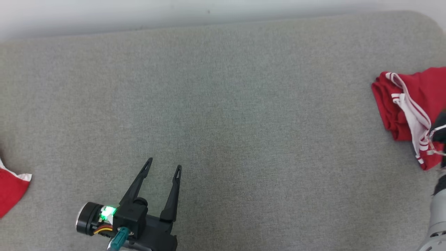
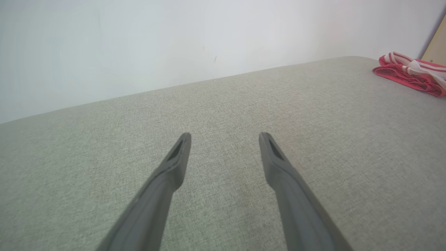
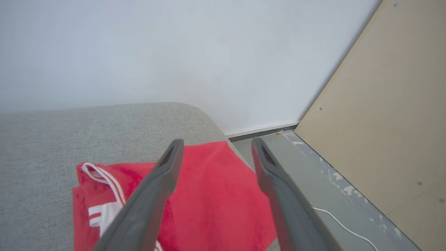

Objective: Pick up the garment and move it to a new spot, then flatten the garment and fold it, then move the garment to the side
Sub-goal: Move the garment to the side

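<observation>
The garment [image 1: 407, 104] is red with white stripes and lies folded in a small bundle at the right edge of the grey padded surface [image 1: 223, 104]. In the right wrist view my right gripper [image 3: 217, 141] is open just above the garment [image 3: 216, 195], with nothing between its fingers. My left gripper [image 1: 164, 164] stands open over bare fabric at the lower left, far from the garment. The left wrist view shows my left gripper [image 2: 224, 136] holding nothing, and the garment [image 2: 411, 73] far off at the upper right.
Another red cloth with a white edge [image 1: 10, 190] pokes in at the left edge. My right arm's pale forearm [image 1: 437, 219] rises at the lower right. Beyond the surface's rounded right end are a grey floor [image 3: 313, 181], a white cable [image 3: 345, 226] and a beige board [image 3: 383, 122].
</observation>
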